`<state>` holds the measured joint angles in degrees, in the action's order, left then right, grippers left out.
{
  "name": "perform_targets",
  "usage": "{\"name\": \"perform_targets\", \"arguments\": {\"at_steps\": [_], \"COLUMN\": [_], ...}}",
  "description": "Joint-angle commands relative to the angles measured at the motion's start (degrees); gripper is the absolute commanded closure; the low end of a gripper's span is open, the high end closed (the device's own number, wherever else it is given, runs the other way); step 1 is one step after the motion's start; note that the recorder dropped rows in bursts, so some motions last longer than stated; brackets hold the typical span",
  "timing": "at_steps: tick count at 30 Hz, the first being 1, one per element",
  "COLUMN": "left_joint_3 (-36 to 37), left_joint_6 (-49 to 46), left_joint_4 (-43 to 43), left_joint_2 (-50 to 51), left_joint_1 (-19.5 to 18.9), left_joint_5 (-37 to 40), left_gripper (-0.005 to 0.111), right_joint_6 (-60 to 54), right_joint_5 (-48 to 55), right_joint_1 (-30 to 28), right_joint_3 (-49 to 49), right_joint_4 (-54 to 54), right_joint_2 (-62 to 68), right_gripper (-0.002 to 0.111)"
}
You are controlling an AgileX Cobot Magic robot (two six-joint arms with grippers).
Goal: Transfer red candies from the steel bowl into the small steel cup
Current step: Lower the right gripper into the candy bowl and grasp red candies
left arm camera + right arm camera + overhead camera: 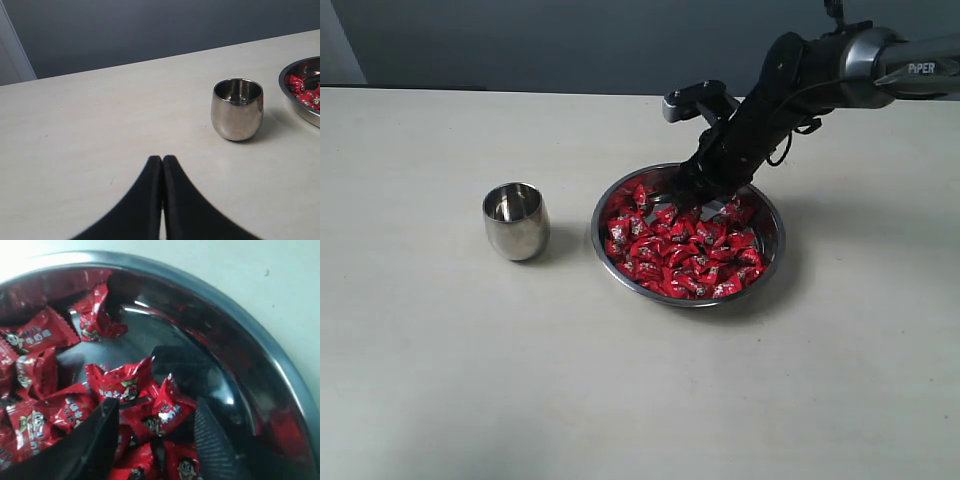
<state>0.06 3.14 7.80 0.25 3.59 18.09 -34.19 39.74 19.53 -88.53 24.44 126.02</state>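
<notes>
Bowl (pixel 302 111) cut by frame edge in left wrist view, 1 side showing. Right gripper (pixel 682 192) tips hidden behind arm inside bowl. Candy (pixel 680 255) print too small.

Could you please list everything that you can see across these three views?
table: one, pale beige, under everything
wall: one, grey-blue, behind the table
steel bowl: one, shiny silver, on the table
small steel cup: one, shiny silver, upright, apart from the bowl
red candies: many, red, in the bowl; none visible in the cup
right arm: one, black and silver, over the bowl
right hand: one, black, open, tips among the candies
left hand: one, black, shut, short of the cup
</notes>
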Motion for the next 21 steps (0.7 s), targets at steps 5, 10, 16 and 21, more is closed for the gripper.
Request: {"name": "perform_targets", "arguments": {"at_steps": [5,10,16,21], "left_joint_3": [-0.06,-0.06,-0.06,-0.06], "left_joint_6": [0.32,0.32,0.32,0.32], "left_joint_4": [-0.02,-0.02,-0.02,-0.02], "left_joint_2": [-0.25,-0.25,-0.25,-0.25], "left_joint_1": [0.60,0.60,0.60,0.60], "left_joint_5": [-0.41,-0.41,-0.41,-0.41], "left_gripper": [0.106,0.106,0.106,0.106], "right_joint_6": [-0.08,0.83,0.83,0.83], "right_joint_5": [-1.90,-2.78,-2.56,-2.43], "right_joint_1": [-0.04,-0.04,-0.04,-0.04], "right_joint_3": [-0.33,-0.33,-0.33,-0.41], "right_joint_4": [-0.45,-0.45,0.46,0.46], "right_joint_2": [1.57,2.55,2.69,2.04], "right_gripper": [0.062,0.062,0.076,0.105]}}
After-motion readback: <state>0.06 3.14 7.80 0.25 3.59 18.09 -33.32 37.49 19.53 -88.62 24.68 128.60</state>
